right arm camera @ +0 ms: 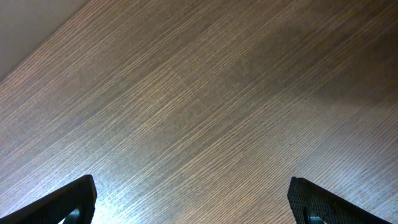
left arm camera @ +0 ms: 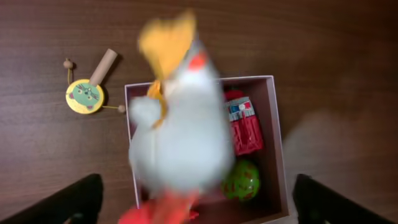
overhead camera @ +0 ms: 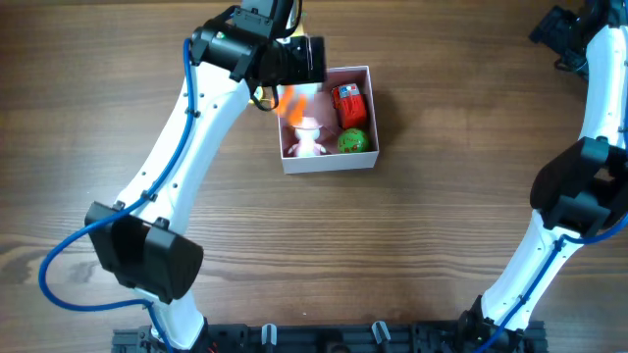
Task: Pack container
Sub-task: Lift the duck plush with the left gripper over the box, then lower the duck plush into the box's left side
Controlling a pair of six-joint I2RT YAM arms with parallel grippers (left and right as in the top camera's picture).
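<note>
The container (overhead camera: 329,163) is a square white-walled box with a pink inside, at the table's far middle. It holds a red toy (overhead camera: 348,103) and a green spotted ball (overhead camera: 353,142). A white bird toy (overhead camera: 307,137) with orange and red parts is above its left half. In the left wrist view the bird toy (left arm camera: 180,137) is blurred and loose between the wide-open fingers of my left gripper (left arm camera: 199,205), above the container (left arm camera: 278,137). My left gripper (overhead camera: 294,59) hangs over the box's far left corner. My right gripper (right arm camera: 193,202) is open and empty.
A yellow round drum toy with a wooden handle (left arm camera: 85,95) lies on the table just left of the container. The right arm (overhead camera: 569,39) is at the far right corner, over bare wood.
</note>
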